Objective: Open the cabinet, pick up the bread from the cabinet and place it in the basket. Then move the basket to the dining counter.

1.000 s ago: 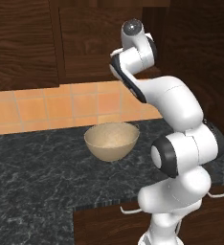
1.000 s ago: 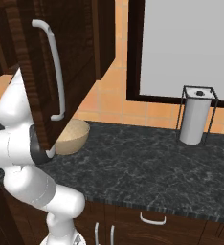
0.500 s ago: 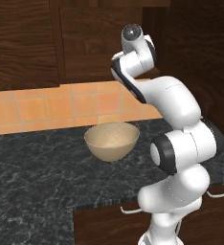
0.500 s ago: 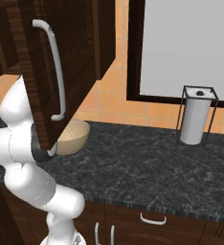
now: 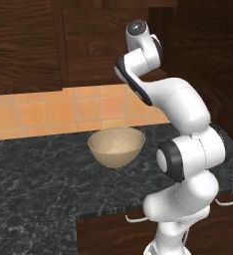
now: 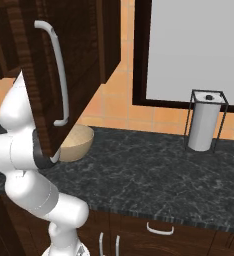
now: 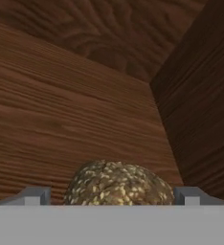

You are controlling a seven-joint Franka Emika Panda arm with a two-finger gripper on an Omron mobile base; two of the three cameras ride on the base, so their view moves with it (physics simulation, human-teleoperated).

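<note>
Inside cabinet (image 7: 75,119), bread (image 7: 118,185) between open pincer (image 7: 112,196) tips, walls close

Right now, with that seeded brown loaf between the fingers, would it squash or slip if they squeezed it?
The rounded, seed-crusted brown bread looks soft, so it would probably dent under a firm squeeze. Its rough crust should resist slipping. Its domed shape might let it roll if nudged on the wooden shelf.

Arm (image 5: 180,107) reaches high, jaws spread apart.

My views are evenly, softly lit and somewhat coarse, the bread (image 7: 118,184) sits sharp but dim inside the cabinet (image 7: 85,110), without glare or edge distortion.
</note>
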